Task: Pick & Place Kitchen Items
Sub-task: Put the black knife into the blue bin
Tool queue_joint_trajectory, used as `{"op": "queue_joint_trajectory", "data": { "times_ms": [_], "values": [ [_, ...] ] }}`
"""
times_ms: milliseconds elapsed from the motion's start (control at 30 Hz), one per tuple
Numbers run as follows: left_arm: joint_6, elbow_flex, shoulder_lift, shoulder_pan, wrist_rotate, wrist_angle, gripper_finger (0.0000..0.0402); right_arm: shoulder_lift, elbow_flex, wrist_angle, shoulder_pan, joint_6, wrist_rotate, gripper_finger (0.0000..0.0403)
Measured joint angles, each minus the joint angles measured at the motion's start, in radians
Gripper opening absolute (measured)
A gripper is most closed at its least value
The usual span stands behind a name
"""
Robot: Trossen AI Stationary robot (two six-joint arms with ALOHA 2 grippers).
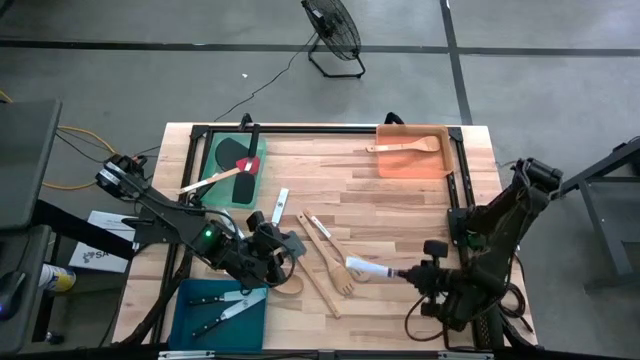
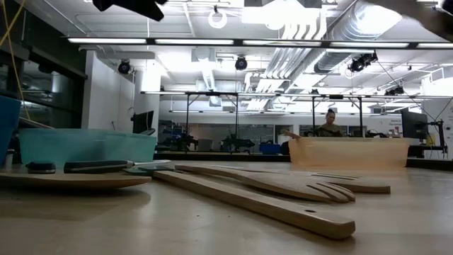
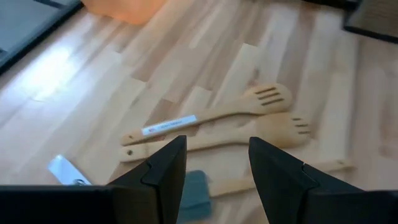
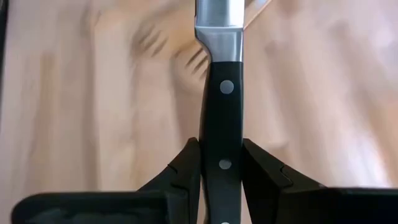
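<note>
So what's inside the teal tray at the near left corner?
The teal tray holds two black-handled knives. The left gripper hovers beside it; nothing visibly covers the tray's floor.

No text can be read in any view. A white label [image 3: 168, 125] sits on the handle of one wooden slotted spoon [image 3: 211, 116], centre of the left wrist view, its print illegible. A white box [image 1: 100, 245] at the high view's left edge bears dark lettering, indistinct.
</note>
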Motion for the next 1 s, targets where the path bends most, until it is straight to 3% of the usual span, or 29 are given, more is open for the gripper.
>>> {"op": "queue_joint_trajectory", "data": {
  "times_ms": [233,500,733,1000],
  "values": [
    [0.101,0.000,0.088,0.012,-0.047,0.066,0.0170,-0.100,-0.078,0.026,0.000,0.000,0.250,0.0078],
    [0.270,-0.001,0.162,0.063,-0.033,0.270,0.0170,-0.244,-0.279,0.274,0.000,-0.023,0.416,0.0078],
    [0.464,-0.001,0.191,0.163,0.143,0.506,0.0170,-0.321,-0.422,0.611,-0.015,-0.192,0.465,0.0078],
    [0.602,-0.001,0.193,0.268,0.394,0.724,0.0170,-0.332,-0.500,1.017,-0.118,-0.544,0.405,0.0078]
  ]
}}
